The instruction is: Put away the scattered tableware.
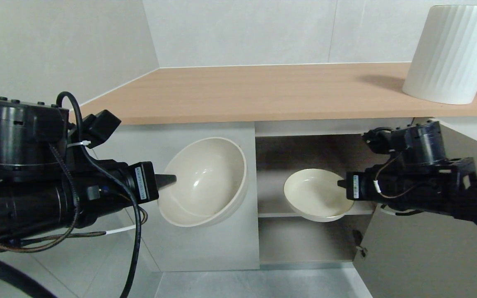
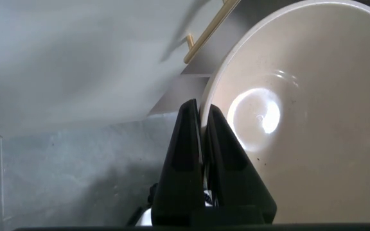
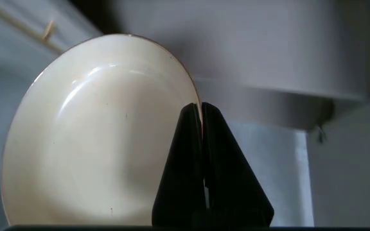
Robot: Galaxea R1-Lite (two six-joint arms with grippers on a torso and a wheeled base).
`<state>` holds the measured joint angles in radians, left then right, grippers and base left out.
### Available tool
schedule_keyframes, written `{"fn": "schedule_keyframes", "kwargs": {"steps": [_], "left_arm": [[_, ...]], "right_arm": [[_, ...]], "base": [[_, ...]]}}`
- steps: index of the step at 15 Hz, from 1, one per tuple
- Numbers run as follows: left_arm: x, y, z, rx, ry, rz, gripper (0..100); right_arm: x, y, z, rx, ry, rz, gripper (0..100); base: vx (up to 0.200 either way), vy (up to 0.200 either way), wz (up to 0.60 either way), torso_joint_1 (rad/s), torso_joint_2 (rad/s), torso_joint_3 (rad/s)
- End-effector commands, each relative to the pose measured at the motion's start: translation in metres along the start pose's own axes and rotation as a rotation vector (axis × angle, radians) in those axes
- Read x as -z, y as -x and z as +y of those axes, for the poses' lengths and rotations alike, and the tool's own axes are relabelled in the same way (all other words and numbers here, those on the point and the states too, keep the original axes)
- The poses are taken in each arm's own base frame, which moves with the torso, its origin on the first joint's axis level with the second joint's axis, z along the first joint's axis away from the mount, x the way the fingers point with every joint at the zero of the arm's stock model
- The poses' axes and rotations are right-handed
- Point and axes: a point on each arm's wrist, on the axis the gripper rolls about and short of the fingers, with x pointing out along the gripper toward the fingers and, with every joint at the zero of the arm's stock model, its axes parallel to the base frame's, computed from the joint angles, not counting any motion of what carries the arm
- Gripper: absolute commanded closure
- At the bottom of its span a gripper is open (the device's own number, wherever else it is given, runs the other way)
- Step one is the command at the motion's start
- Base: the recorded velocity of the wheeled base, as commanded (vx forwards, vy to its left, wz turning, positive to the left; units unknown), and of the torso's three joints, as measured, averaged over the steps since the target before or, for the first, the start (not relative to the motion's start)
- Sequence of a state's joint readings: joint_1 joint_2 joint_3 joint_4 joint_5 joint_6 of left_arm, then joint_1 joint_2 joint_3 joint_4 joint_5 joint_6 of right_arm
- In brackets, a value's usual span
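left gripper (image 1: 171, 180) pinches the big bowl (image 1: 205, 182), right gripper (image 1: 341, 183) the small bowl (image 1: 315, 193). white pot (image 1: 449, 54) upper right. stickers (image 1: 142, 181) too tiny to read.

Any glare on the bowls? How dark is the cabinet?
Head view: faint highlights inside the large bowl, cabinet interior shadowed behind the small bowl. Left wrist view: bright spot in the large bowl's bottom. Right wrist view: small bowl softly lit, no hard glare.

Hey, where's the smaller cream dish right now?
In the head view the smaller dish is on the robot's right, gripped at its rim by the right gripper, by the open cabinet's shelf.
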<state>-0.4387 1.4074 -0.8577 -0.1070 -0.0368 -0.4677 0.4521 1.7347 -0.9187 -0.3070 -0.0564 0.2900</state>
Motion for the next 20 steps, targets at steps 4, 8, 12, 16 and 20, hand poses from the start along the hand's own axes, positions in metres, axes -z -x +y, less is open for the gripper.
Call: {"fn": "schedule_keyframes", "kwargs": {"steps": [4, 8, 12, 16, 20], "left_arm": [[0.002, -0.005, 0.001, -0.007, 0.001, 0.014, 100], [0.004, -0.009, 0.002, -0.014, 0.001, 0.028, 100], [0.013, -0.019, -0.001, -0.013, -0.012, 0.082, 100], [0.033, -0.044, 0.001, -0.058, -0.067, 0.215, 100], [0.043, -0.05, 0.002, -0.076, -0.094, 0.283, 100]], "right_arm": [[0.042, -0.122, -0.014, 0.127, -0.048, 0.096, 100], [0.058, -0.156, -0.04, 0.179, -0.093, 0.102, 100], [0.068, -0.186, -0.061, 0.279, -0.109, 0.051, 100], [0.07, -0.205, -0.072, 0.35, -0.115, 0.008, 100], [0.071, -0.214, -0.074, 0.373, -0.117, -0.006, 100]], "base": [[0.0, 0.0, 0.0, 0.0, 0.0, 0.0], [0.0, 0.0, 0.0, 0.0, 0.0, 0.0], [0.0, 0.0, 0.0, 0.0, 0.0, 0.0], [0.0, 0.0, 0.0, 0.0, 0.0, 0.0], [0.0, 0.0, 0.0, 0.0, 0.0, 0.0]]}}
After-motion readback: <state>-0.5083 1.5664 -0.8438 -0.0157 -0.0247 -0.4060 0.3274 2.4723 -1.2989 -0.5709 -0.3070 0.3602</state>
